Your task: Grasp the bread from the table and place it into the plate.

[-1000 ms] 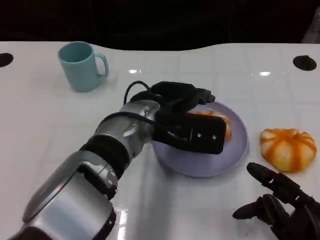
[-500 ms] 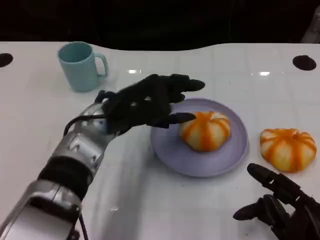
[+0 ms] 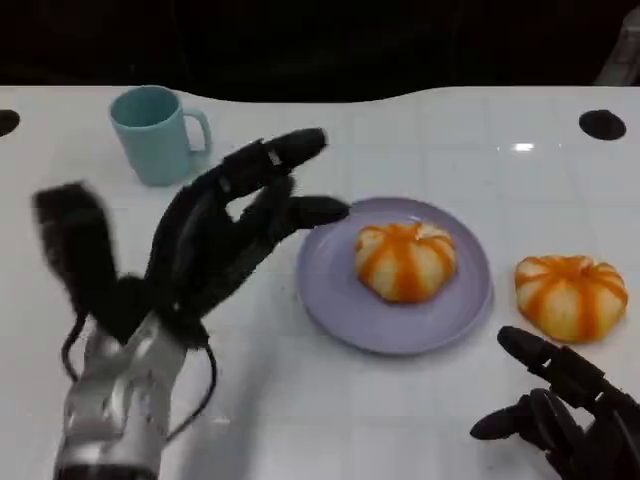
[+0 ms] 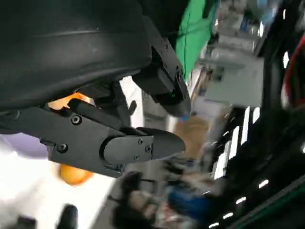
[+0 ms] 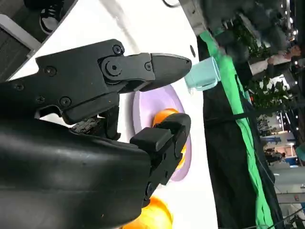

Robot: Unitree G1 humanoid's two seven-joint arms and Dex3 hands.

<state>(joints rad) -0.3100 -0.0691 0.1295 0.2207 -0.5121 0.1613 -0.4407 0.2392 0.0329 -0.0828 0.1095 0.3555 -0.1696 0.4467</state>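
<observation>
An orange-striped bread lies in the middle of the lilac plate. A second, similar bread sits on the white table just right of the plate. My left hand hovers raised to the left of the plate, fingers half open and holding nothing. My right hand rests low at the front right corner, below the second bread, fingers apart and empty. The right wrist view shows the plate with the bread in it and the other bread nearby. The left wrist view shows part of a bread.
A light blue mug stands at the back left of the table. Dark round holes mark the table's far corners. Beyond the table's far edge it is dark.
My left hand has moved away from the bread in the plate, partly closed its fingers, and pulled back up and to the left. The right hand stayed put.
</observation>
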